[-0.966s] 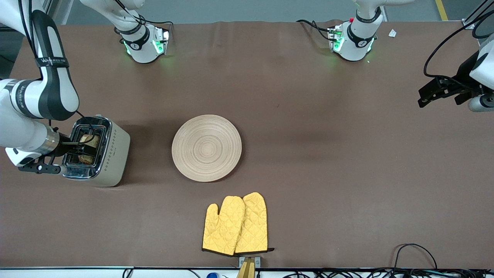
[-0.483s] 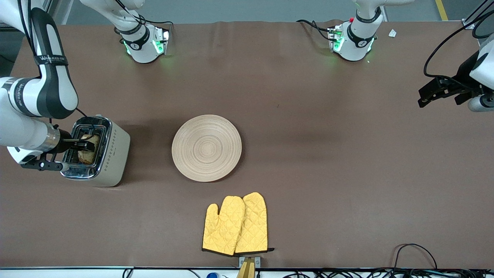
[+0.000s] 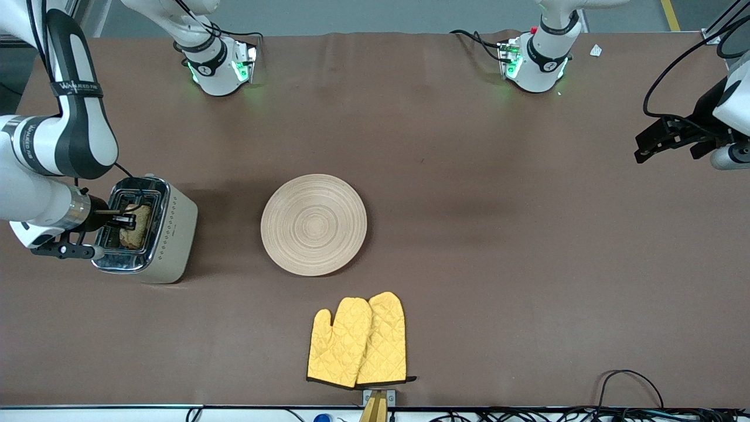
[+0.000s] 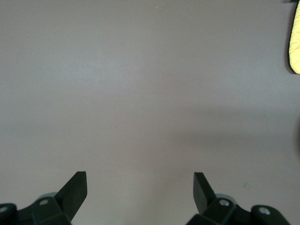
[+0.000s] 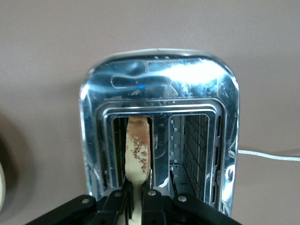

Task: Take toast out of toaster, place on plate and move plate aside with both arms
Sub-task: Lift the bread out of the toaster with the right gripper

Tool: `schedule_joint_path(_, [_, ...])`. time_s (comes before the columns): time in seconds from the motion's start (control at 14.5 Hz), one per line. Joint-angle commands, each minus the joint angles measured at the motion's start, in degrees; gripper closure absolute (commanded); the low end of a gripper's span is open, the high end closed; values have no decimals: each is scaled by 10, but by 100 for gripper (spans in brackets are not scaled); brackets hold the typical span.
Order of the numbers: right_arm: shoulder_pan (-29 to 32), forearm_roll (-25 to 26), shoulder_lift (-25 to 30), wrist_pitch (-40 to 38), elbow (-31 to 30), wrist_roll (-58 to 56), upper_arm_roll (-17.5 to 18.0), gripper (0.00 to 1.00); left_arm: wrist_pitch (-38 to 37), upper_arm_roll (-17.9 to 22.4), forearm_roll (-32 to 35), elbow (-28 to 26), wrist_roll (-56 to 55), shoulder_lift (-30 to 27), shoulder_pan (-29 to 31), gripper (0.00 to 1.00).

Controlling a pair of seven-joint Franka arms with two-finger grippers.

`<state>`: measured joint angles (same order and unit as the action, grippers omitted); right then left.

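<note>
Fingers of right gripper (image 5: 133, 199) clenched on toast (image 5: 137, 150) in toaster (image 3: 153, 234) slot at bench's right-arm end; left gripper (image 4: 139, 187) fingers spread, waiting over bare bench (image 3: 527, 264).

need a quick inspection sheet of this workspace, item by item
surface: brown table, one cloth cover
job's things: toast upright in one slot of the toaster, other slot bare; plate mid-table, nothing on it
clutter: yellow oven mitts, nearer the front camera than the plate
grippers: right gripper shut on the toast over the toaster; left gripper open, waiting over the left arm's end of the table
cables: bundle along the table's front edge
surroundings: grey floor past the arm bases
</note>
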<state>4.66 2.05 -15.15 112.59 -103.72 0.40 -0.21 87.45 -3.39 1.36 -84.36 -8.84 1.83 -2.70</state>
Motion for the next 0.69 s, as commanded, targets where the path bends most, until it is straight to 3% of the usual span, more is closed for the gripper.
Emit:
schedule_joint_path(0.0, [-30, 1, 27, -76, 55, 5, 3, 99, -11, 0, -3, 15, 10, 5, 1, 0])
schedule_joint_path(0.41, [-200, 51, 23, -97, 71, 247, 4, 99, -11, -3, -3, 15, 2, 13, -7, 0])
schedule_joint_path(0.62, [-226, 10, 14, -53, 68, 248, 7, 99, -10, -4, -4, 15, 5, 13, -6, 0])
